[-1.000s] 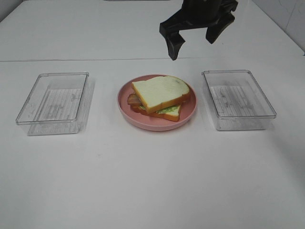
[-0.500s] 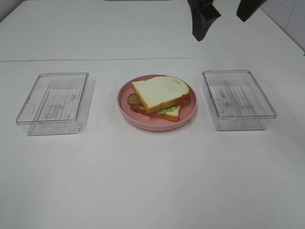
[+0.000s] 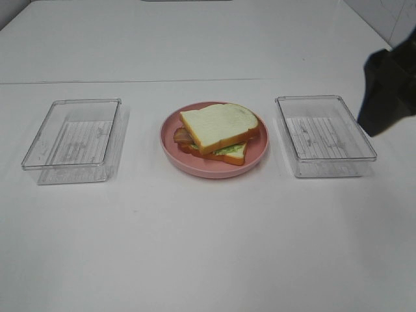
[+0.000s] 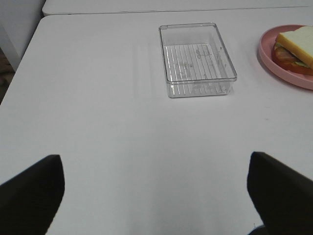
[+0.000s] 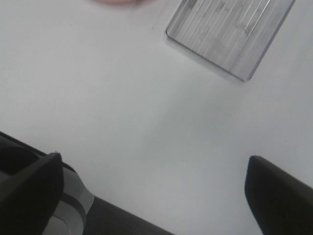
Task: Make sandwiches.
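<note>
Sandwich stack (image 3: 220, 133) sat on pink plate (image 3: 170, 140), mid-counter (image 3: 208, 247), long axis running diagonally across plate. Your right hand (image 5: 152, 196) stood wide open, empty, over bare counter beyond right tray (image 3: 325, 135); sandwich lay across that tray from it. Your left hand (image 4: 155, 188) also gaped, empty, sandwich off past left tray (image 4: 197, 59). Neither hand clearly nearer. 2 clear trays held nothing. Stack looked complete.

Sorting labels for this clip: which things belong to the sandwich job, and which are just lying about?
Job:
- sandwich
- pink plate under it

Lying about:
- left tray, empty
- right tray, empty
</note>
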Controlling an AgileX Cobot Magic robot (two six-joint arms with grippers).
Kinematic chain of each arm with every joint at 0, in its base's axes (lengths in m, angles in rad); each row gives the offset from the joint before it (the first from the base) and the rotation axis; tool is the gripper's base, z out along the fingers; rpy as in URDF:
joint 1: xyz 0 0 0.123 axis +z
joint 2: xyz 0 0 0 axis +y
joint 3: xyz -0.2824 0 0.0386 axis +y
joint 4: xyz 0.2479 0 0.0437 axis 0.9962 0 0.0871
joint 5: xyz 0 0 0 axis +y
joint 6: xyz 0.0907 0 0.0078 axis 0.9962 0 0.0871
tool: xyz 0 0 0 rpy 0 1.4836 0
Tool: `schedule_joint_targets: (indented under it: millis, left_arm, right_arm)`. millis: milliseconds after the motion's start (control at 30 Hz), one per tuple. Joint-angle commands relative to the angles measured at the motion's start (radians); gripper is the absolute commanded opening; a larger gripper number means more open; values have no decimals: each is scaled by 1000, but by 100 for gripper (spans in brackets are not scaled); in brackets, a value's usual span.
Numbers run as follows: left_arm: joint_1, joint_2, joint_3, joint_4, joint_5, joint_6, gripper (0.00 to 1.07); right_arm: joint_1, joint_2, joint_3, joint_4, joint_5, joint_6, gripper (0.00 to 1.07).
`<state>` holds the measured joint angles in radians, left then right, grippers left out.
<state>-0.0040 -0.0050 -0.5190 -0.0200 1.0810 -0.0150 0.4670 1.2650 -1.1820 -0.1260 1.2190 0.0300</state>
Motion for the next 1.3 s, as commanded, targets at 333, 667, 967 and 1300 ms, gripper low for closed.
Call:
schedule_joint_targets:
  millis: [333,667,967,1300]
  left_arm:
    - [2,-14,2,-4,-7,-4,94]
    - [2,-14,2,-4,-7,-4,94]
    - [2,-14,2,-4,-7,-4,94]
    - [2,-13,2,-4,-7,-4,94]
  right_arm:
    - [-4,-472,351,-11,-50,25,99]
    - [-237,-876,539,6,-85,25,99]
    - [-405,-1145,621,93,-100,18,99]
    - [-480,-1304,729,126,-118,-30,99]
